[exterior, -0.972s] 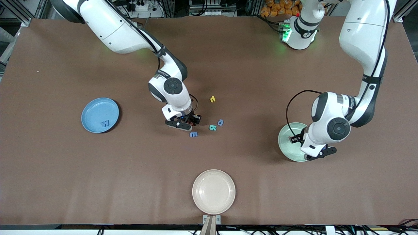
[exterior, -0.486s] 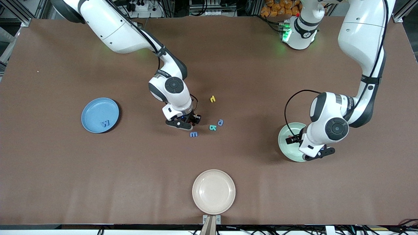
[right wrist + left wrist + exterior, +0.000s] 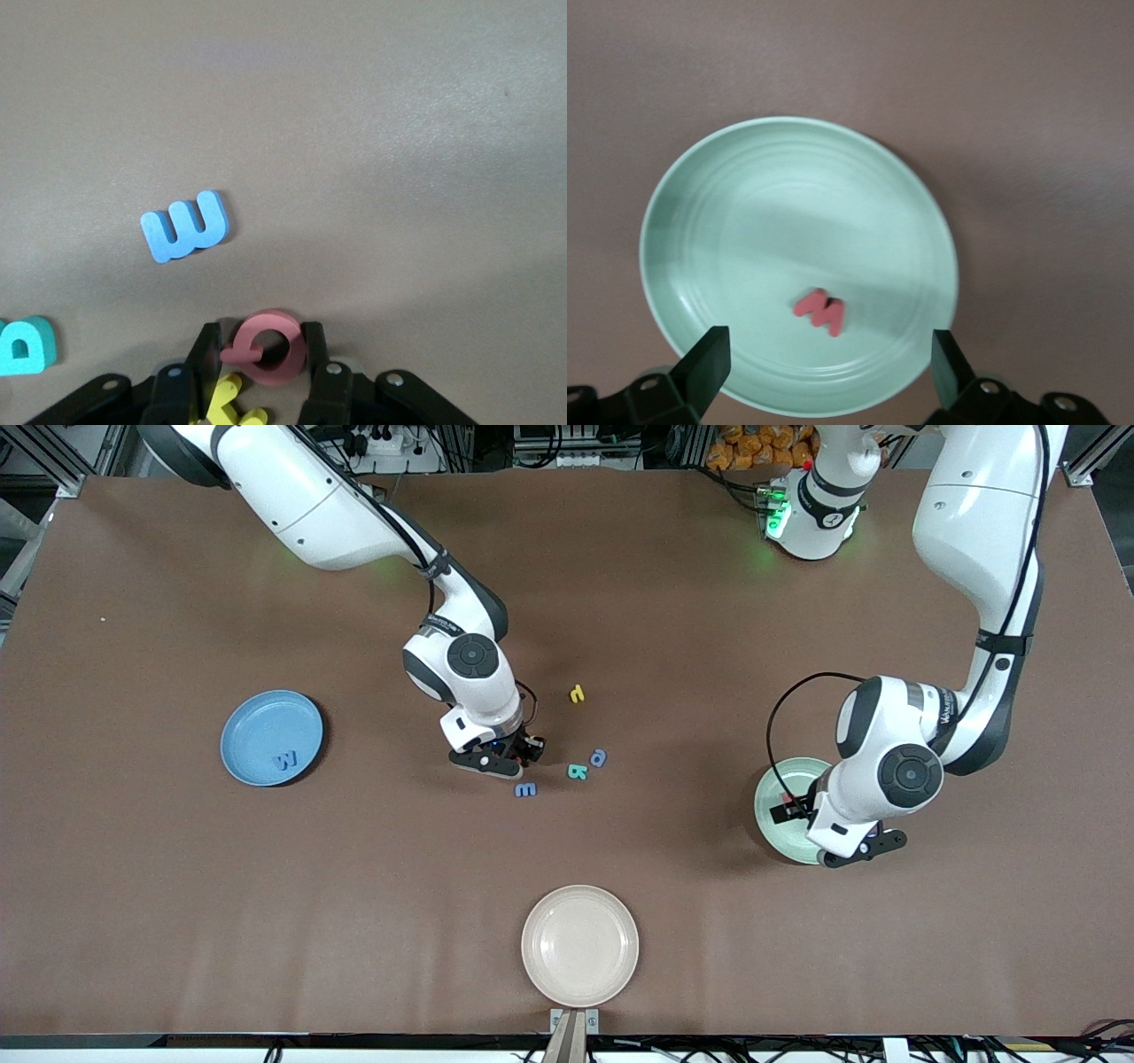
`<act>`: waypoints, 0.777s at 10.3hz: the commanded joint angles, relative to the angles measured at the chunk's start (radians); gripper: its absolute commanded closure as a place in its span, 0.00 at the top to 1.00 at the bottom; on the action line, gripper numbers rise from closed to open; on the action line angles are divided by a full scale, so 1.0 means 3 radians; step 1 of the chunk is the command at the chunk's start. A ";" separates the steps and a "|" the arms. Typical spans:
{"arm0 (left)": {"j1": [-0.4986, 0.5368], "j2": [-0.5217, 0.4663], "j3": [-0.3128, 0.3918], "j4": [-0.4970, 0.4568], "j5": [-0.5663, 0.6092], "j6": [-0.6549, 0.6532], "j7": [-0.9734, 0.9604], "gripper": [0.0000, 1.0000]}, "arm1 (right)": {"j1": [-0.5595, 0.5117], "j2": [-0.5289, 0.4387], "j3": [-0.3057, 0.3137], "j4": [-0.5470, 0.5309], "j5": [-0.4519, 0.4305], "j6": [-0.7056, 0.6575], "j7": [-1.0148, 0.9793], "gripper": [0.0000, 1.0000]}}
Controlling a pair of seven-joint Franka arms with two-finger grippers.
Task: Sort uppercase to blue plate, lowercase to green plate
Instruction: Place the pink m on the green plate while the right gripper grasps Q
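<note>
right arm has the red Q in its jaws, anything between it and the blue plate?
Nothing visible. From the red Q in the right gripper to the blue plate there is only bare table.

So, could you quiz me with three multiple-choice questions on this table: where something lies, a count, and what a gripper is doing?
1. Where does the red w lie?
A. in the green plate
B. in the cream plate
C. on the bare table

2. How many plates are on the table?
A. one
B. two
C. three

3. What is the right gripper doing?
A. hanging open over the blue plate
B. closing on the red Q
C. holding a plate

Answers: 1 A, the left wrist view shows it inside the rim. 2 C, the blue plate, green one and cream plate. 3 B, its fingers flank the ring.
</note>
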 commanded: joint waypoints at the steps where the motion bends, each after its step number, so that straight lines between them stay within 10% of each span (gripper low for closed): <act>1: -0.0118 0.0093 0.0019 0.0229 -0.0067 -0.0046 -0.0215 1.00 | -0.0008 0.0047 -0.0038 0.0072 -0.0101 -0.0015 0.0031 0.37; 8: -0.0271 0.0119 0.0019 0.0265 -0.0067 0.0010 -0.0715 1.00 | -0.0264 -0.0376 -0.0002 -0.0059 -0.0045 -0.0470 -0.0601 0.37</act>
